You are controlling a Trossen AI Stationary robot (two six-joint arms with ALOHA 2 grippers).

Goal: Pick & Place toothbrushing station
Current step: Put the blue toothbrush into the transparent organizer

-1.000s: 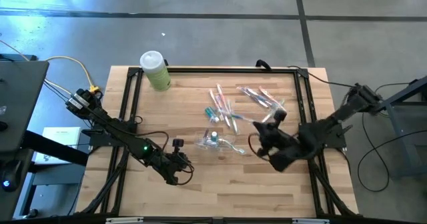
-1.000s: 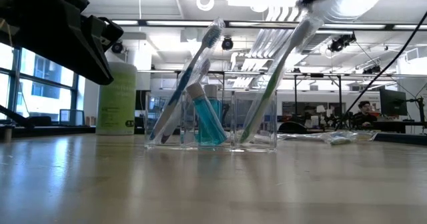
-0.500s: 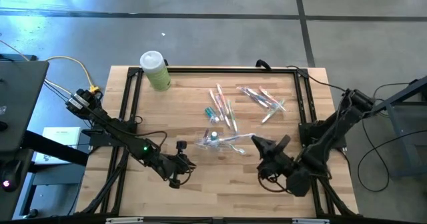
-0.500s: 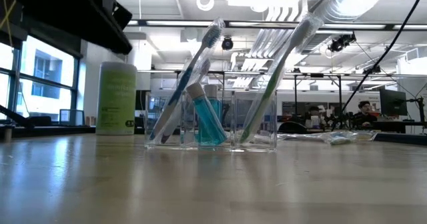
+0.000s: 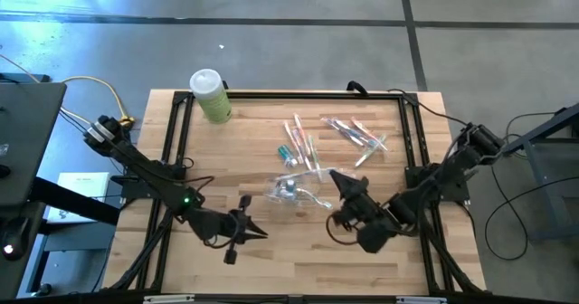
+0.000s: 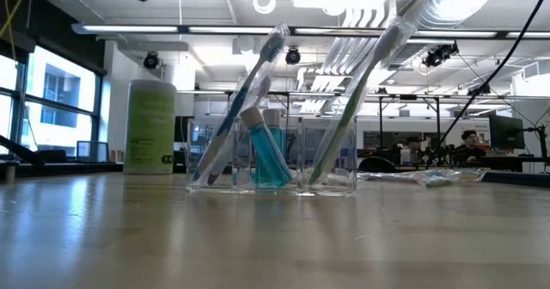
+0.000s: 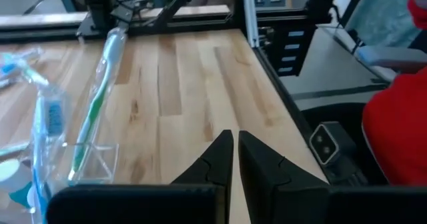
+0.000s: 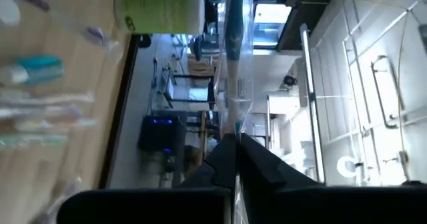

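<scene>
Table (image 5: pixel 271 259): a wooden top inside a black frame is carrying everything else.
Left arm: it is reaching in from the left side, well above the near part of the table, well apart from the holder.
Right arm: it is reaching in from the right side toward the middle of the table.
Bottle (image 5: pixel 210 95): a green bottle with a white cap is standing at the far left corner, well apart from both grippers.
Holder (image 6: pixel 271 158): a clear plastic holder is standing near the table's middle, with a blue toothbrush (image 6: pixel 245 95), a blue tube (image 6: pixel 266 156) and a green toothbrush (image 6: pixel 357 95) leaning in it.
Loose brushes (image 5: pixel 357 134): wrapped toothbrushes are lying beyond the holder, toward the far right.
Left gripper (image 5: pixel 242 230): its fingers are sitting pressed almost together and are carrying nothing.
Right gripper (image 5: pixel 342 185): its fingers are pinching the top end of a wrapped toothbrush (image 8: pixel 235 47), just beside the holder on its right.
</scene>
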